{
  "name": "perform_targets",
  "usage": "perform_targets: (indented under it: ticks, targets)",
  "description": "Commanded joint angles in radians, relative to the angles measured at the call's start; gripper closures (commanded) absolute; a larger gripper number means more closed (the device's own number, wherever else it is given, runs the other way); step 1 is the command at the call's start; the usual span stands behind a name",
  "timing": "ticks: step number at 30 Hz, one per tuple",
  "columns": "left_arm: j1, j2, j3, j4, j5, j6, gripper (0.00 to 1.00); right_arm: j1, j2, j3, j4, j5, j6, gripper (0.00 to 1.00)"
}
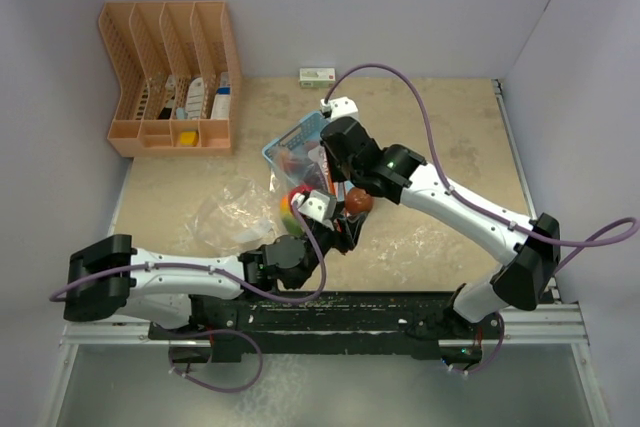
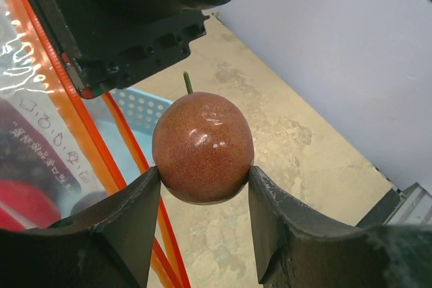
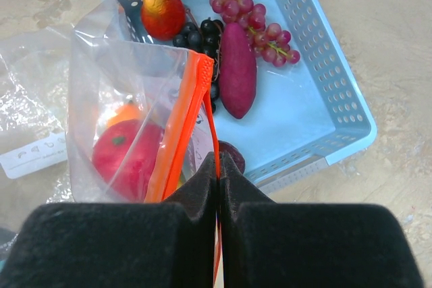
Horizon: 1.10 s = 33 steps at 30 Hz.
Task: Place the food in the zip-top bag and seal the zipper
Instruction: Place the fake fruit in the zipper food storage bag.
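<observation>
The left fingers (image 2: 128,224) clamp a red-brown ball (image 2: 202,148); the right fingers (image 3: 197,190) pinch the orange zipper (image 3: 181,123) of the bag (image 3: 121,79), hiding its six o'clock end.

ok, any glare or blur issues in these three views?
Left wrist: bright highlights on the red-brown ball, glare streaks on the zip-top bag. Right wrist: the right gripper is a soft, dark mass up close; blue basket sharp. Top external: even light, faint shadows, table readable.
</observation>
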Motion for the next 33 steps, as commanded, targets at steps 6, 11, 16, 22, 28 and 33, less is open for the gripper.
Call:
perform_targets:
  ticks: [6, 11, 16, 22, 28, 33]
  targets:
    - [0.007, -0.08, 0.012, -0.07, -0.117, -0.051, 0.81, 0.013, -0.041, 0.008, -0.016, 0.046, 0.021, 1.0]
    - [0.008, -0.128, -0.029, -0.097, -0.17, -0.042, 0.8, 0.013, -0.054, -0.005, -0.03, 0.054, 0.03, 1.0]
    - [0.013, -0.162, -0.056, -0.152, -0.211, -0.054, 0.8, 0.013, -0.067, -0.014, -0.044, 0.063, 0.034, 1.0]
    - [0.025, -0.174, -0.072, -0.207, -0.236, -0.074, 0.8, 0.013, -0.073, -0.013, -0.052, 0.062, 0.037, 1.0]
    - [0.026, -0.166, -0.003, -0.369, -0.317, -0.085, 0.71, 0.014, -0.087, -0.007, -0.066, 0.049, 0.033, 1.0]
    - [0.026, -0.119, 0.058, -0.361, -0.316, -0.02, 0.5, 0.028, -0.101, 0.0, -0.068, 0.017, 0.026, 1.0]
